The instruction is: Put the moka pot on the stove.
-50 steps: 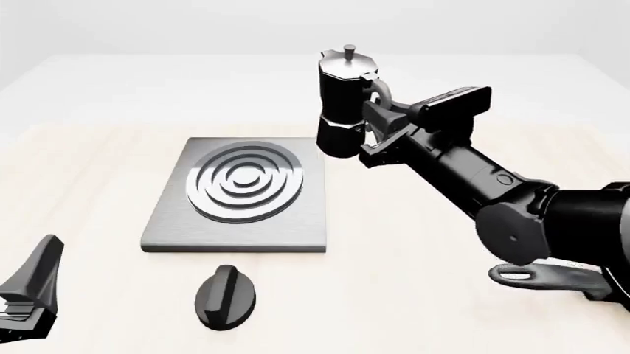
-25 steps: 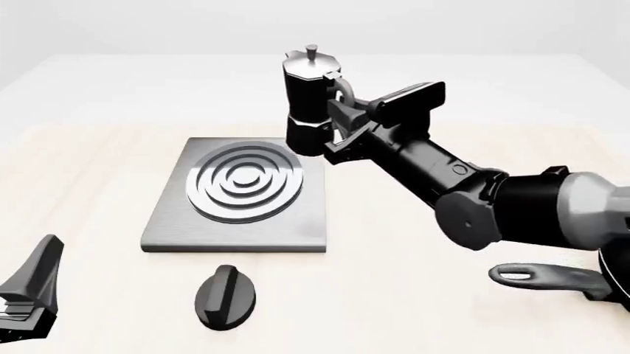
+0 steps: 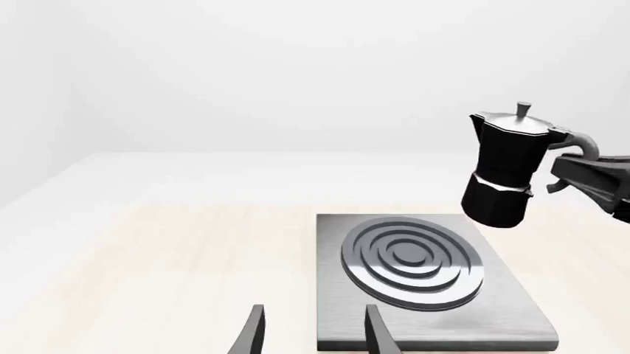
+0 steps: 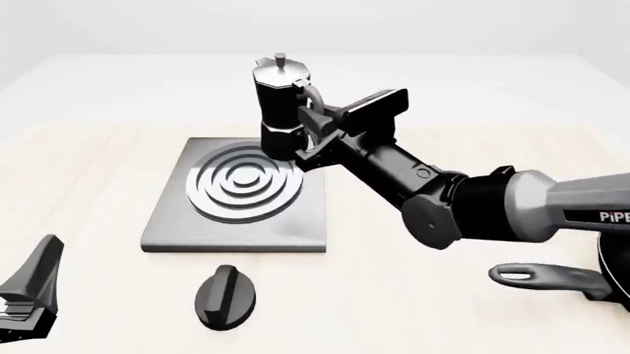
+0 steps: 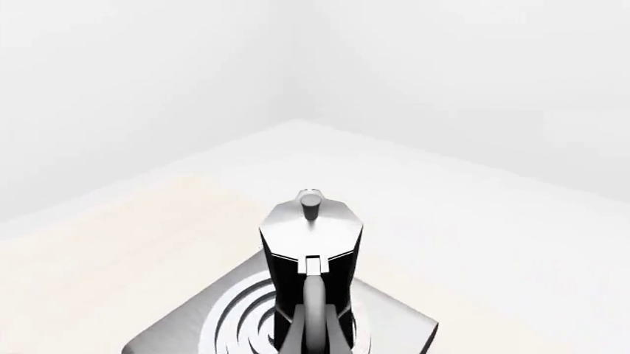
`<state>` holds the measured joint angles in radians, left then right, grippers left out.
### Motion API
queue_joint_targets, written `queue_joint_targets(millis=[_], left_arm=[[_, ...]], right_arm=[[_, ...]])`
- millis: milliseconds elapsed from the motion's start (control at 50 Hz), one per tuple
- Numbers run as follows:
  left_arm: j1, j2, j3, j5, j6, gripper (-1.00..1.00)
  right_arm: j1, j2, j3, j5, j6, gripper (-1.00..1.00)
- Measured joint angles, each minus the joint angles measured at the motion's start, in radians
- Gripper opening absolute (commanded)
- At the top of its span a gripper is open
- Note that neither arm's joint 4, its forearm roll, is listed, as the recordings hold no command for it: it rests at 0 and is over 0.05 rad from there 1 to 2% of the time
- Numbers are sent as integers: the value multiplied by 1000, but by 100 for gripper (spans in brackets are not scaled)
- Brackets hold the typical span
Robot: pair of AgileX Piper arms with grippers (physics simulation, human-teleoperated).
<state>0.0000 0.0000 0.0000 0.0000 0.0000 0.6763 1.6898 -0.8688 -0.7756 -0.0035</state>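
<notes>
Now airborne: the small black faceted moka pot (image 4: 282, 109) hangs upright over the far right corner of the flat dark-grey stove slab (image 4: 167, 221).
Right gripper (image 4: 317, 125) is clamped on its curved handle; the silver ring burner (image 4: 245, 181) lies down and left of the pot.

The pan (image 4: 551, 278) is cut off at the front view's right edge, only its handle showing; the left gripper (image 4: 28, 299) is clipped at the lower left corner; the moka pot (image 5: 310, 284) loses its base below the right wrist view

A bare simulated test scene: a pale wooden table (image 4: 88, 169) against blank white walls, bearing only kitchen props.
</notes>
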Motion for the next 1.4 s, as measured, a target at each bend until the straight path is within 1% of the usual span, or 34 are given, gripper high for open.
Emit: queue_joint_targets(millis=[340,640,1000,1400], left_arm=[[0,0,0,0,0,100],[0,0,0,0,0,100],[0,0,0,0,0,100],[0,0,0,0,0,100]], right_arm=[[20,105,-89,-21,-11,-100],[33,191,-190,-6,-12,-100],[35,286,-290,10,13,-100],[40,372,-338,17,33,-100]])
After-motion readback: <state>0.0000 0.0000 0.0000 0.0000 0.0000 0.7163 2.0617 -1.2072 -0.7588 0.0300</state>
